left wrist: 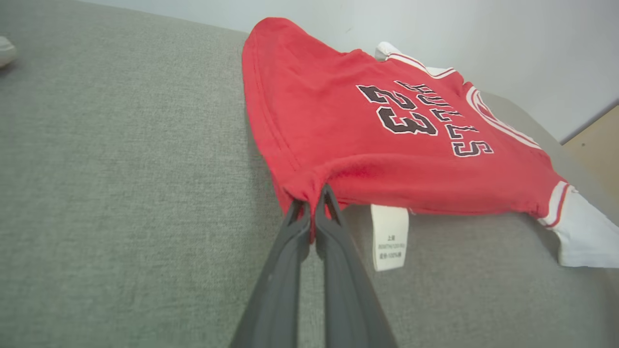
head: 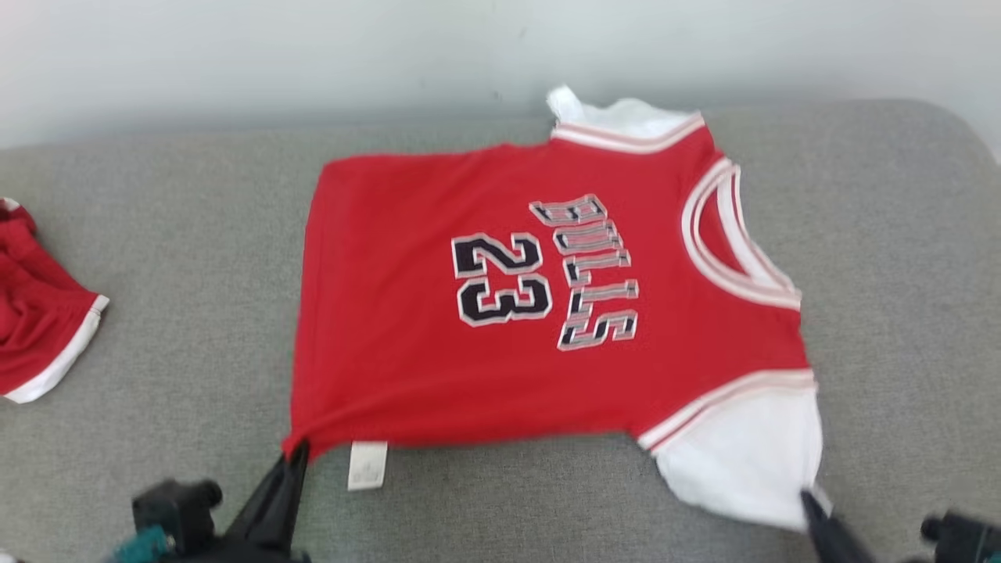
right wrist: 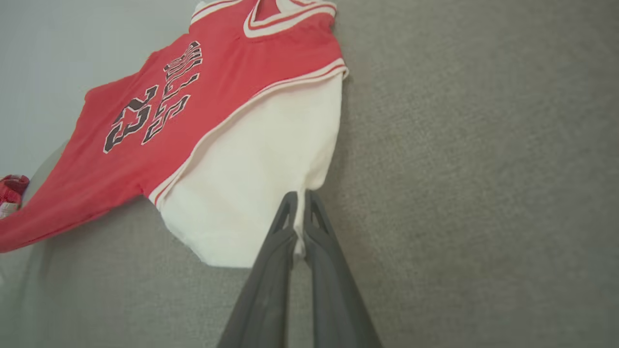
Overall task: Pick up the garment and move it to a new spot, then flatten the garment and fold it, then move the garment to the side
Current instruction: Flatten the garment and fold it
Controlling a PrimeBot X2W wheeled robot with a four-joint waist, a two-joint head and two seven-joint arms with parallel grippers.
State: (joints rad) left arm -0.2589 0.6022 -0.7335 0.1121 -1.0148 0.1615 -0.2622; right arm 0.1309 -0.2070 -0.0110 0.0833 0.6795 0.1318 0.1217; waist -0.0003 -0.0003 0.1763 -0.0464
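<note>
Nearest the viewer, two dark two-fingered grippers reach in from the bottom edge over a grey fabric cushion (head: 156,234). The left gripper (head: 295,455) is clamped tight on the near left corner of a red basketball jersey (head: 391,352), at its hem. In the left wrist view the left gripper (left wrist: 313,205) has its fingers pressed together with a pinch of red cloth bunched between the tips.

The right gripper (head: 809,500) is closed on the near edge of the jersey's white sleeve (head: 743,453). In the right wrist view the right gripper (right wrist: 300,205) has its fingertips meeting on the sleeve's white cloth (right wrist: 251,183).

Just beside the left gripper, a small white care label (head: 367,465) hangs from the jersey's near edge. That edge looks a little raised off the cushion between the two grips.

Beyond, the jersey is spread flat across the middle of the cushion, turned sideways: hem to the left, white-trimmed neckline to the right. Its front faces up, showing a black "23" and the word "BULLS". A second white sleeve (head: 618,113) pokes out at the far edge.

Well apart at the far left lies another red garment with white trim (head: 31,313), partly cut off. Behind the cushion rises a plain pale wall (head: 313,47).
</note>
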